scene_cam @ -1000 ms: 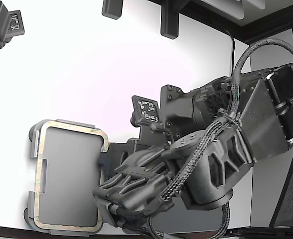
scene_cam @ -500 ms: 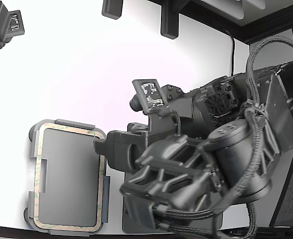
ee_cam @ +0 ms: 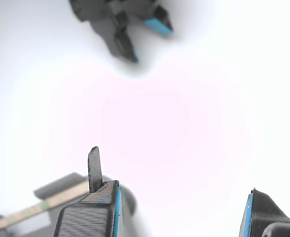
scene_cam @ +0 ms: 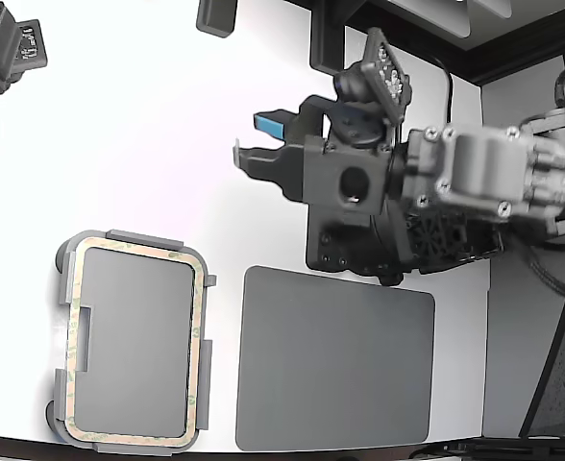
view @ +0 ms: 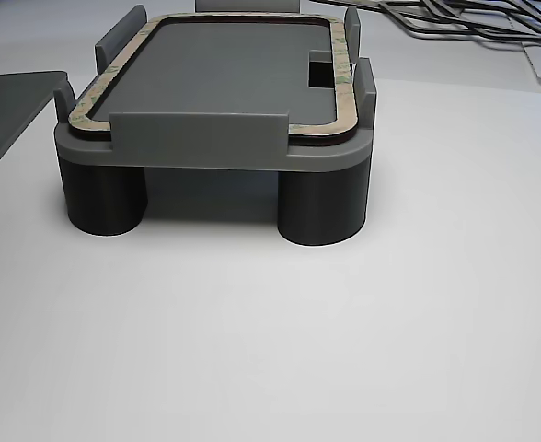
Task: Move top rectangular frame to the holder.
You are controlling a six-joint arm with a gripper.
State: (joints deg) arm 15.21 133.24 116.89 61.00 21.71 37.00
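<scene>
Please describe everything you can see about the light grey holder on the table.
The holder is a light grey rectangular plate with rounded corners, looking like matte plastic. Raised tabs stand along its edges and there is a notch on one side. In the other view it rests level on short dark round legs on the white table. The tan speckled frame lies flat inside the tabs. The gripper is open and apart from it.

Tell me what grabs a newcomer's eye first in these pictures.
The bulky black arm at the exterior view's upper right, its gripper open and blue-padded, holding nothing over the white table. Next, the tan speckled frame seated inside the tabbed grey holder at lower left, beside the dark grey mat.
</scene>
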